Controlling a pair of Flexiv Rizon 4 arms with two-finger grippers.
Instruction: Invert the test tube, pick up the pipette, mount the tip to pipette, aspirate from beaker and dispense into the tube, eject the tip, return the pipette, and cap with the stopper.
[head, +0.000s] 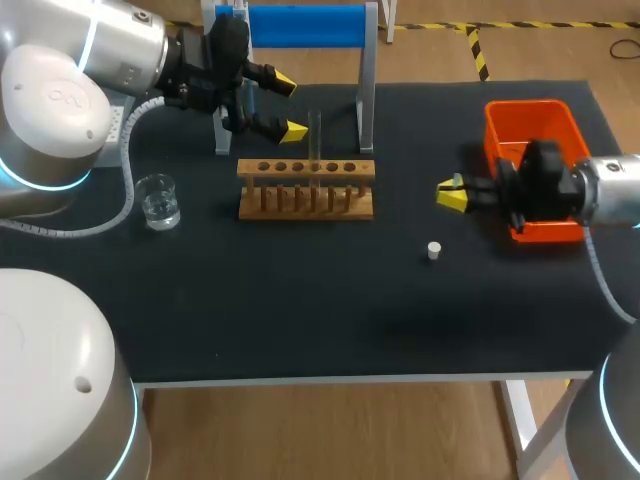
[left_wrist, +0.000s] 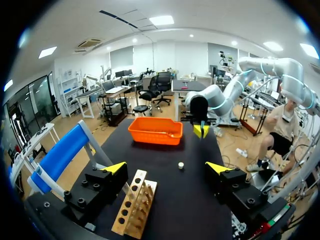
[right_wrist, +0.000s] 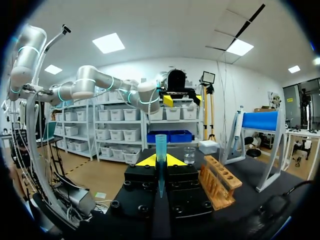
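Observation:
A clear test tube stands upright in the wooden rack. My left gripper hovers open just left of the tube, above the rack's left end; in the left wrist view it gapes wide over the rack, nothing between its fingers. My right gripper is right of the rack, shut on a blue pipette tip that stands between its fingers. The glass beaker sits at the left. A white stopper lies on the mat. I cannot pick out the pipette.
An orange bin stands at the right behind my right arm. A stand with a blue bar rises behind the rack. The black mat is bare toward the front edge.

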